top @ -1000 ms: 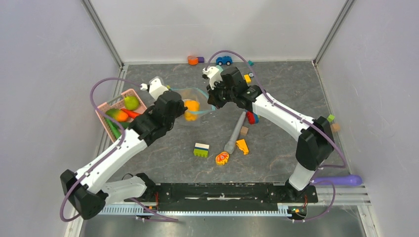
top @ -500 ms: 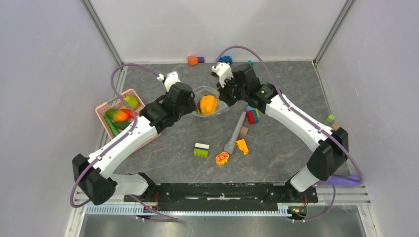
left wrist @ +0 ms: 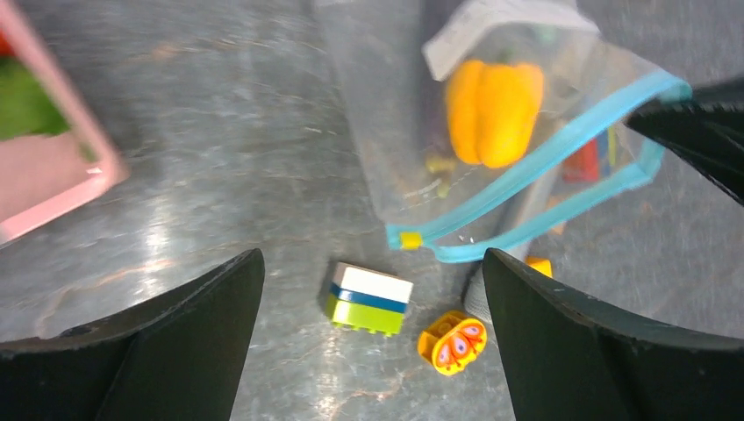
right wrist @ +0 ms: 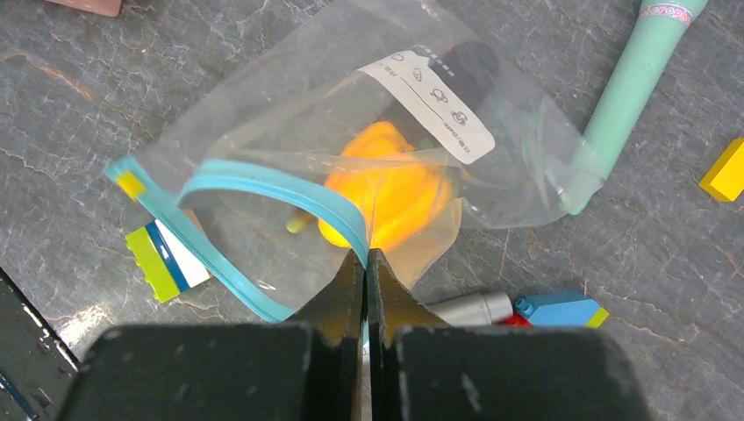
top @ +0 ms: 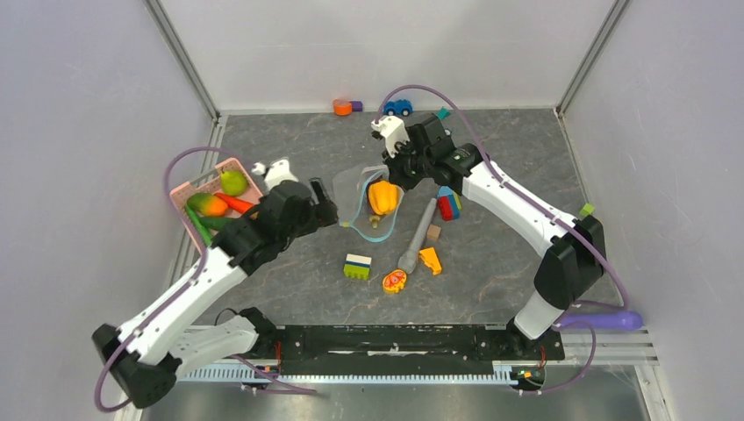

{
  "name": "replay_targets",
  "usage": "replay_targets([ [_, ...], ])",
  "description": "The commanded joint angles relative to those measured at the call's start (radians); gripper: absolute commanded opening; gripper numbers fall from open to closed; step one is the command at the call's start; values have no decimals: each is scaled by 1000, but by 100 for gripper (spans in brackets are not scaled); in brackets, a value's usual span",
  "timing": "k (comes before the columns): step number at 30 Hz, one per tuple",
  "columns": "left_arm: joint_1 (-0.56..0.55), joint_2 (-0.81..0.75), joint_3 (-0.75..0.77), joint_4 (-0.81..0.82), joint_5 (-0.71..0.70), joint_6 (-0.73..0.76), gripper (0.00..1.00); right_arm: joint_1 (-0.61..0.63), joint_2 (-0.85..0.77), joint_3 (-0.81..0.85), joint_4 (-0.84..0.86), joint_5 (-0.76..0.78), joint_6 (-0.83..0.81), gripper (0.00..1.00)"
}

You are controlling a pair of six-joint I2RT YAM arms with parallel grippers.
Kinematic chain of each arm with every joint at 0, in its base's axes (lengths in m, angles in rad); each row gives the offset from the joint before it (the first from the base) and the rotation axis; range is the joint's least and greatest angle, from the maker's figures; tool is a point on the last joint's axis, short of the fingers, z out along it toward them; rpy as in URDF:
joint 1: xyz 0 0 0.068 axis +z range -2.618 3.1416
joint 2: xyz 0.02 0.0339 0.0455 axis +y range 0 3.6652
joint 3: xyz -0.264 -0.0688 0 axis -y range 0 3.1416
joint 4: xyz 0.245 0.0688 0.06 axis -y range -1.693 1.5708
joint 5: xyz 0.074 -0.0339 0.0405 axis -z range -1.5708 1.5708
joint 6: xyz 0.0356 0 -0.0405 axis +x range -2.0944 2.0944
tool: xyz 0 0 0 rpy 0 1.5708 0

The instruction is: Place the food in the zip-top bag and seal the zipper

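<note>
Pink basket [left wrist: 53, 184], block [top: 357, 266], maybe toy car [top: 397, 107].

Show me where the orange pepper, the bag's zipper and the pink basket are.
orange pepper [right wrist: 386, 197]: right wrist view, middle of its body.
zipper [right wrist: 254, 173]: right wrist view, upper teal strip where it curves open.
pink basket [left wrist: 53, 180]: left wrist view, its side wall.

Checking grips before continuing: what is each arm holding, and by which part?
The right gripper pinches the zip-top bag by its zipper strip; the left gripper is open, holding nothing.
</note>
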Motion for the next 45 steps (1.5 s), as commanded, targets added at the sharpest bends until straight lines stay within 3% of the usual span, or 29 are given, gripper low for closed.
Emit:
replay_targets([
  [1,18,-145,-45,-202,-272,-171,100,-3,0,57,6,-18,-6,0],
  [7,208,-145,-114,-202,-305,-188,100,-3,4,61,5,-12,-9,0],
  [11,359,-158,-167,-98,-294,-126,100,-4,1,57,13,0,-12,0],
  [15,516,-168,-243,82,-139,-36,97,-3,9,59,15,10,-15,0],
  [18,613,-137,-283,187,-14,9,89,-4,10,61,16,18,-16,0],
  [25,835,-19,-313,321,52,-26,87,-3,15,61,22,36,-22,0],
  [31,909,138,-333,546,79,-111,86,-3,25,66,23,47,-26,0],
  [41,953,458,-201,657,112,-113,66,-5,51,83,15,64,-36,0],
  [45,955,526,-178,683,103,-117,65,-6,61,90,11,66,-39,0],
])
